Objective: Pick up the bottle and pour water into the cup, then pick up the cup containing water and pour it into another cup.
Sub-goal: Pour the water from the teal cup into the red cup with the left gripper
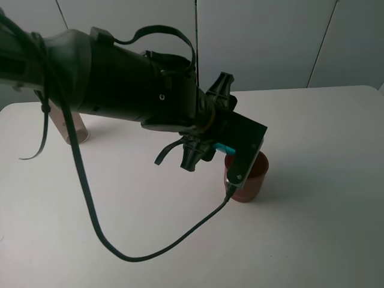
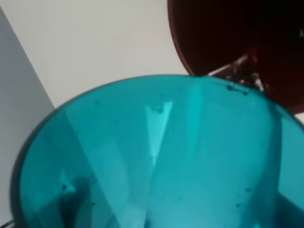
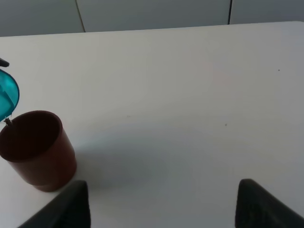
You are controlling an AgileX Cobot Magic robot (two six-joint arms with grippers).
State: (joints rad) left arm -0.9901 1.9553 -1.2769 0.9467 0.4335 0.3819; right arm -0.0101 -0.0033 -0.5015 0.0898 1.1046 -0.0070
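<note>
- left claw (image 1: 221,150): clamped on the teal bottle (image 2: 156,156), tipped over, held just above the red-brown cup (image 1: 248,177); claw itself mostly hidden by the arm and wrist camera plate in the high view
- teal bottle: only a sliver of teal shows under the black plate (image 1: 247,144) in the high view; fills most of the left wrist view, mouth turned toward the red-brown cup's opening
- in the right wrist view the teal bottle's rim (image 3: 8,97) hangs just over the far edge of the red-brown cup (image 3: 38,149); touching or a hair apart, can't tell
- red-brown cup: upright on the white desk (image 1: 312,228), directly below the left claw, partly covered by the plate
- water stream: can't tell; some glinting at the red-brown cup's rim in the left wrist view, unclear what it is
- other cup: stands on the desk well away from the left claw, back along the arm toward the desk's far left side, mostly hidden behind the arm; only its lower part shows
- right claw (image 3: 161,204): two dark fingertips spread wide at the frame's bottom edge, nothing between them, above bare desk; the red-brown cup is well off to its side
- right arm doesn't show in the high view
- black cable (image 1: 120,240): hangs from the left arm, loops over the desk, runs back up to the plate beside the red-brown cup
</note>
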